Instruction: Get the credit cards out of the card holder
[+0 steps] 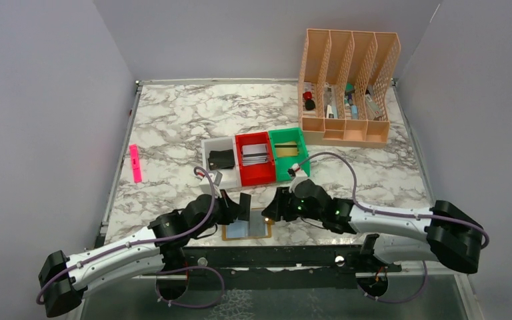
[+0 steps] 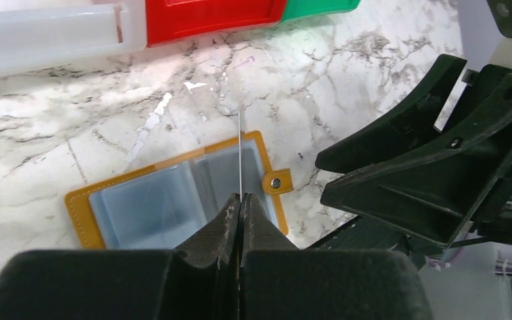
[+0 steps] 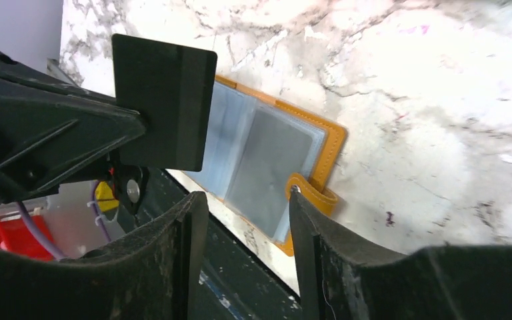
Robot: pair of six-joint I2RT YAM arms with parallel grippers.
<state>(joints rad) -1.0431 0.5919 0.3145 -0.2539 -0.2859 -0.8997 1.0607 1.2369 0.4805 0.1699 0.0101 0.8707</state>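
Left fingers (image 2: 217,233) tight on card (image 3: 163,107) edge

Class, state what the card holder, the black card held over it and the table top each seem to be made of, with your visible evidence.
Card holder: tan leather or imitation, matte, with a stitched-looking rim; its sleeves are clear glossy plastic. Black card: thin stiff plastic, probably, matte with a darker stripe. Table top: glossy white with grey veins, marble or a printed laminate.
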